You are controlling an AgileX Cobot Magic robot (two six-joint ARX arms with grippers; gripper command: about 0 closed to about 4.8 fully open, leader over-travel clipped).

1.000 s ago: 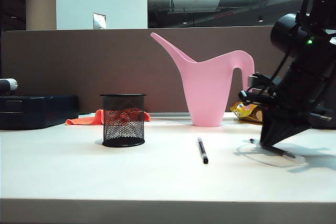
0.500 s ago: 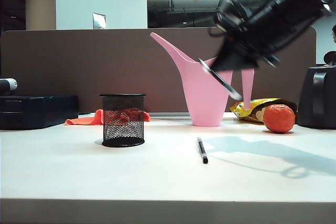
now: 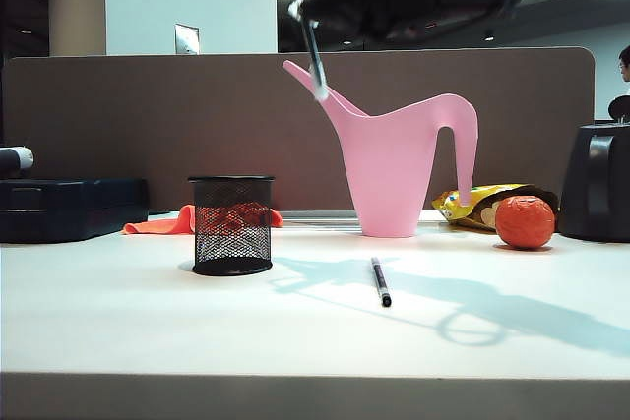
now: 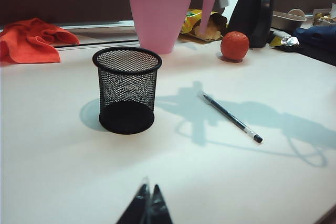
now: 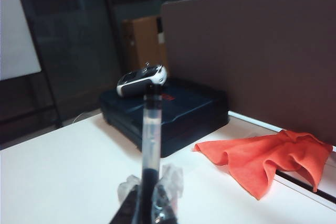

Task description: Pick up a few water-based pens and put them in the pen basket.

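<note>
White tabletop (image 3: 118,331) runs back to a brown partition wall, with office ceiling lights beyond.

High above that surface in the exterior view, the right gripper (image 3: 317,9) is clamped on a pen (image 3: 314,58), a thin dark stick with a clear pale end that hangs down in front of the spout of the pink watering can (image 3: 394,174). In the right wrist view the same gripper (image 5: 148,192) pinches the pen (image 5: 150,135) between translucent pads (image 5: 170,178), the clear barrel rising past a dark blue case (image 5: 173,114) and a crumpled orange cloth (image 5: 268,156).

The left gripper (image 4: 147,205) sits low over the near edge of the table, its dark fingertips pressed together with nothing between them.

Below and to the left of the held pen stands the pen basket (image 3: 231,225), a black wire-mesh cylinder with a solid rim and base, see-through and holding nothing. The second pen (image 3: 380,280), slim and clear-barrelled with dark ink inside and a black cap, lies flat on the table to the right of the basket, well apart from it, inside the arm's shadow.

Behind it the smooth plastic can stands upright. To its right rest a round orange fruit (image 3: 524,221), a yellow snack bag (image 3: 472,206) and a black kettle (image 3: 596,184).
</note>
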